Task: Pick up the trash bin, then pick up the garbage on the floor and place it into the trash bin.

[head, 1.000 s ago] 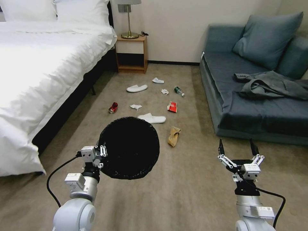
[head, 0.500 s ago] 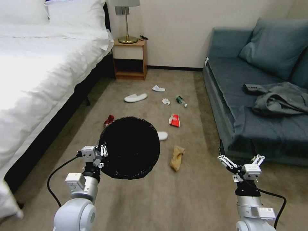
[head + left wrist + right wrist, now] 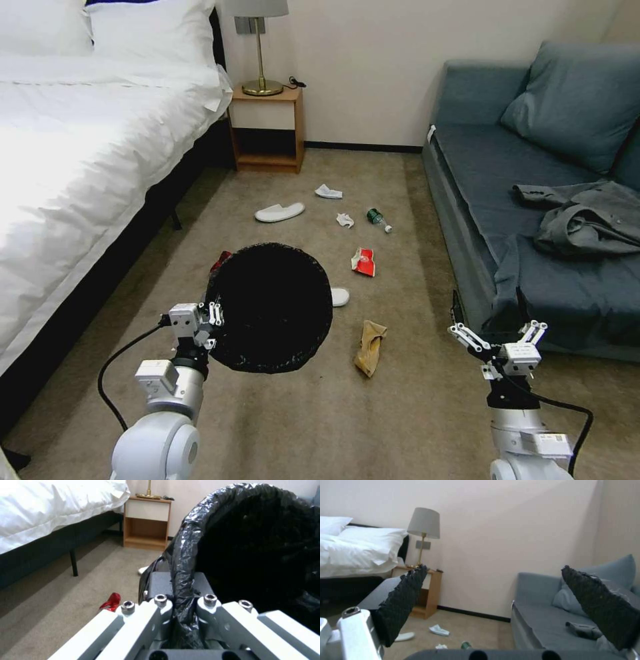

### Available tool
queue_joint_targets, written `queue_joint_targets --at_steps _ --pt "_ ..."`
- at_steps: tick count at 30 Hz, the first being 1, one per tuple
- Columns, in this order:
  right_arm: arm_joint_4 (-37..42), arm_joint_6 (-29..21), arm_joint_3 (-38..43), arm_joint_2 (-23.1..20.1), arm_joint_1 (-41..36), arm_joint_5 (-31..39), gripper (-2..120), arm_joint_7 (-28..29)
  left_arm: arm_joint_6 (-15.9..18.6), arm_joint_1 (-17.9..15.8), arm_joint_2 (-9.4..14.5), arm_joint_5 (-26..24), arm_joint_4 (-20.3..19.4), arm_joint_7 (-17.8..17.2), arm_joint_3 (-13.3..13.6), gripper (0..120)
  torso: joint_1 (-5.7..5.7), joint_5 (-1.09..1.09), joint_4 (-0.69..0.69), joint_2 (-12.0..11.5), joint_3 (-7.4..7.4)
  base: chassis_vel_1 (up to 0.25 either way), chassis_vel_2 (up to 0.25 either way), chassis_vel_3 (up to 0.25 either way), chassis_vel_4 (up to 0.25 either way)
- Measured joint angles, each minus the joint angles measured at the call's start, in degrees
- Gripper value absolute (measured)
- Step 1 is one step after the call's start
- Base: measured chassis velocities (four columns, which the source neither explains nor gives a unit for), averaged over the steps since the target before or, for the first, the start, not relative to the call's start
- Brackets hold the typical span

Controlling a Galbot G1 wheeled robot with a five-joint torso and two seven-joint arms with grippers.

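My left gripper [image 3: 208, 323] holds the black trash bin [image 3: 270, 307] above the carpet, shut on its bag-lined rim [image 3: 181, 562]. The bin hides part of a crushed red can [image 3: 220, 258] and part of a white slipper [image 3: 340, 297]. Beyond it lie more garbage: a red snack packet [image 3: 363, 261], a tan paper bag [image 3: 369, 345], a green bottle [image 3: 377, 217], two white tissues [image 3: 345, 219] [image 3: 328, 192] and another slipper [image 3: 280, 212]. My right gripper [image 3: 490, 312] hangs open and empty at the right, beside the sofa front, its dark fingers [image 3: 401, 602] wide apart.
A white bed [image 3: 80, 153] runs along the left. A wooden nightstand [image 3: 267, 127] with a lamp stands at the far wall. A blue sofa [image 3: 533, 220] with a grey cloth [image 3: 587, 220] lines the right. Carpet lies between them.
The whole picture has shifted: the camera has moved forward and the litter now sits nearer and lower. Both arms keep the same pose, with the bin still held.
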Motion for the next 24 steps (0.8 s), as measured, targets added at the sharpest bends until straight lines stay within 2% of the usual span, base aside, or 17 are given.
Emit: queue_joint_targets --at_steps 15,24 --pt "-0.02 0.69 0.32 0.05 -0.10 0.18 100 -1.54 0.00 0.10 -0.06 0.14 -0.12 -0.02 0.04 3 0.00 -0.01 0.00 0.00 0.01 -0.020 0.023 0.023 -0.017" --pt "-0.37 1.26 0.67 0.11 -0.08 0.11 100 -2.35 0.01 0.12 -0.06 0.23 -0.15 -0.02 0.09 3 0.00 -0.01 0.00 0.00 0.00 -0.183 0.194 0.201 -0.193"
